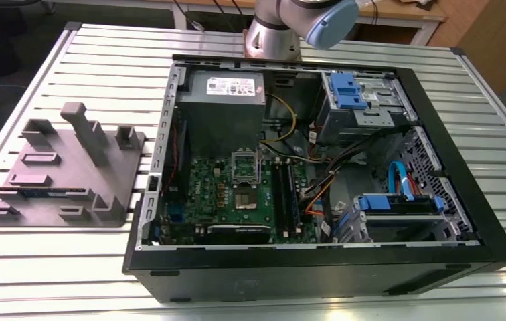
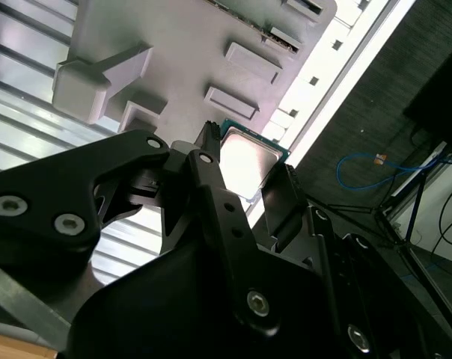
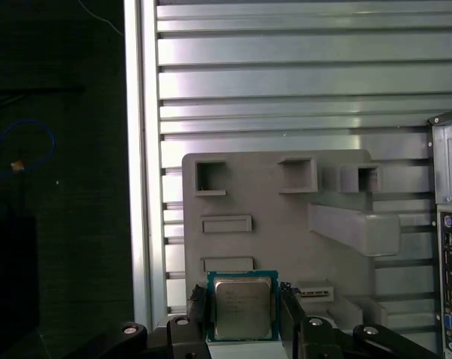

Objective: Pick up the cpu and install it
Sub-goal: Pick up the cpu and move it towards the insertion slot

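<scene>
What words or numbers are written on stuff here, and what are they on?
No text here can be read.
Small square silvery-grey cpu with a greenish rim, clamped in the black gripper: faint marks on its top, too blurred to read.
White sticker on the grey metal box inside the black computer case: print too small to read.
Green motherboard: markings too small to read.

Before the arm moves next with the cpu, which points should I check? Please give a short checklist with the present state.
1. cpu gripped on two opposite edges by the gripper: ok.
2. cpu square between the fingers, not tilted: ok.
3. cpu clear above the grey fixture: ok.
4. Socket frame on the motherboard swung open: cannot tell.
5. Cables away from the socket frame: ok.
</scene>
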Action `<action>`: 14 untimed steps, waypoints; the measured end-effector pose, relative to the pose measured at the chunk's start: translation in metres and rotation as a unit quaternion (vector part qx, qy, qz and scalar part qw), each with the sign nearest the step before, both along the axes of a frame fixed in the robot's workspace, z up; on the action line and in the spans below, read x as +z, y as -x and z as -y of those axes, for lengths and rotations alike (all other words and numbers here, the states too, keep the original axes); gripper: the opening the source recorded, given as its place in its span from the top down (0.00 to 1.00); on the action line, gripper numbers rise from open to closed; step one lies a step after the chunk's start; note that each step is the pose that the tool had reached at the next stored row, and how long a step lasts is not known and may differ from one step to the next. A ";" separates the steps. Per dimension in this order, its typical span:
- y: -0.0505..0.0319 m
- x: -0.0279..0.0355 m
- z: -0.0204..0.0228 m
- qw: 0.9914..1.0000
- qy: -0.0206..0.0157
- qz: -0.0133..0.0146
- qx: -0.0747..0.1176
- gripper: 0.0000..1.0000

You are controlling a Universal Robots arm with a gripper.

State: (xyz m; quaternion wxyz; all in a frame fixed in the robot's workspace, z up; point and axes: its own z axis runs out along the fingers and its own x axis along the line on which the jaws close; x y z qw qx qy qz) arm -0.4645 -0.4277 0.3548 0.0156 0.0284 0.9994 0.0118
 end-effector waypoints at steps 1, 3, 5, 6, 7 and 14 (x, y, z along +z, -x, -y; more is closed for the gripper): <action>0.0000 0.0002 0.0000 1.000 0.000 0.000 0.000 0.53; 0.0000 0.0009 0.0000 1.000 0.000 0.000 0.000 0.53; 0.0000 0.0016 0.0000 1.000 0.000 0.000 0.000 0.53; 0.0000 0.0021 0.0000 1.000 0.000 0.000 0.000 0.53; 0.0000 0.0025 0.0000 1.000 0.000 0.000 0.000 0.53; 0.0000 0.0055 0.0000 1.000 0.000 0.000 0.000 0.53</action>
